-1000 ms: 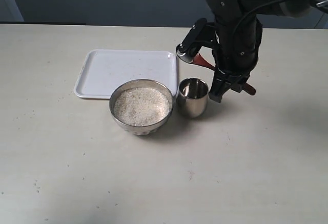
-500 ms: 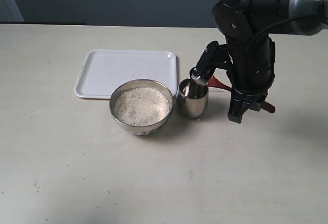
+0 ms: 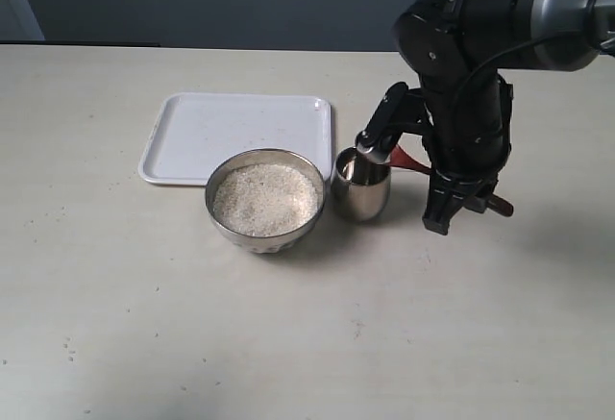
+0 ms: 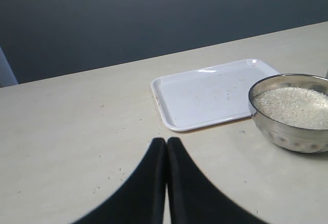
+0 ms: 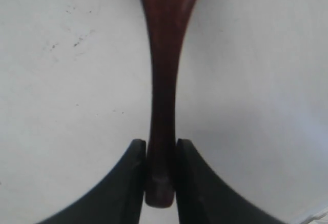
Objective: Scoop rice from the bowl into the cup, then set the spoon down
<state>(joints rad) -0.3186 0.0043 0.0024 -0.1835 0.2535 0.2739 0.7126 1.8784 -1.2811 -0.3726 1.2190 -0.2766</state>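
Shiny steel bowl [image 3: 261,238] and cup [image 3: 360,201], glossy wooden spoon [image 5: 163,80], smooth white plastic tray [image 3: 231,127].

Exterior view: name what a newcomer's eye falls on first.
The bulky black right arm dominates the right side, its gripper shut on the reddish spoon by the steel cup. Mid-table, the shiny bowl full of white rice sits by a white tray.

We see a pale beige matte table [image 3: 192,324] carrying three things. A white rectangular tray [image 3: 240,132] with rounded corners lies flat toward the far side. A round shiny stainless-steel bowl [image 3: 264,239] stands close to the tray's near edge. A small shiny stainless-steel cup [image 3: 360,204] stands upright just beside the bowl, on its right; we cannot tell whether they touch. A few tiny dark specks [image 3: 69,345] dot the near left tabletop.
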